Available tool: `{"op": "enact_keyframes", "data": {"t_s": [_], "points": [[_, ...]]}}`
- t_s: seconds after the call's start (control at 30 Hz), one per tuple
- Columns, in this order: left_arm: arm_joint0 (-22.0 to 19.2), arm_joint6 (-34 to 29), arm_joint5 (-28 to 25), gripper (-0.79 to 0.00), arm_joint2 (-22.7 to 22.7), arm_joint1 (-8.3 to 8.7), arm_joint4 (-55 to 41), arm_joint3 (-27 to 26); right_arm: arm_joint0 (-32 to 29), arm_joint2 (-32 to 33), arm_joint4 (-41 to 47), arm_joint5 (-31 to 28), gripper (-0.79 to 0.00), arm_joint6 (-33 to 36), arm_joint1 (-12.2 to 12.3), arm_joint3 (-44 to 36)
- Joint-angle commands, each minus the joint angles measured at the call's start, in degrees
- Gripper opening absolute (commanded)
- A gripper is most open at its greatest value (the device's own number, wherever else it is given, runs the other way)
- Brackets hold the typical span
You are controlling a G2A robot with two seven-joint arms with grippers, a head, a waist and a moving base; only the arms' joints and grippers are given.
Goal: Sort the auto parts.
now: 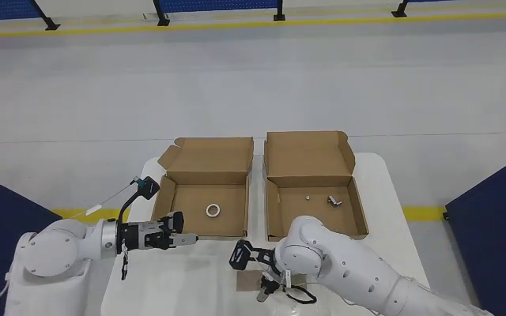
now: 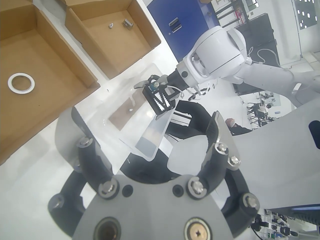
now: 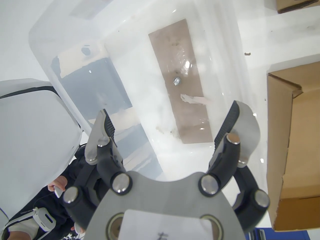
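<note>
Both grippers empty at white table [image 1: 378,178]
Right gripper [image 3: 170,112] spread, bolt [image 3: 176,81] just ahead in clear tray [image 3: 47,48]; left gripper [image 2: 145,116] spread beside box [image 2: 62,51] holding ring [image 2: 21,83]; grey floor [image 1: 237,87], yellow line [image 1: 237,25] beyond

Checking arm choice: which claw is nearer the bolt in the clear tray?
Right. The right claw hangs over the clear tray, the bolt ahead of it; the left claw is farther off, by the front of the box holding the ring.

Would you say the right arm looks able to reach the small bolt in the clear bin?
Probably yes: the right pincer hangs open over the clear bin, and nothing lies between it and the small bolt.
</note>
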Motion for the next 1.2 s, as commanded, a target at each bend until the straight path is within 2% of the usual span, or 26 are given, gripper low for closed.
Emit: {"op": "enact_keyframes", "data": {"t_s": [0.0, 0.27, 0.37, 0.77, 1.17], "points": [[0.0, 0.0, 0.0, 0.0, 0.0, 0.0, 0.0, 0.0, 0.4, -0.5, -0.3, 0.0, 0.0, -0.1, -0.3, 0.1], [0.0, 0.0, 0.0, 0.0, 0.0, 0.0, 0.0, 0.0, 0.4, -0.5, -0.3, 0.0, 0.0, -0.1, -0.3, 0.1], [0.0, 0.0, 0.0, 0.0, 0.0, 0.0, 0.0, 0.0, -0.4, -1.0, -1.6, -0.2, 0.0, -2.3, -0.3, 1.1], [0.0, 0.0, 0.0, 0.0, 0.0, 0.0, 0.0, 0.0, 1.8, -6.0, -3.7, 1.3, 0.0, -4.6, -3.6, 7.8], [0.0, 0.0, 0.0, 0.0, 0.0, 0.0, 0.0, 0.0, 0.8, -6.9, -6.3, 1.9, 0.0, -6.5, -4.0, 8.8]]}}
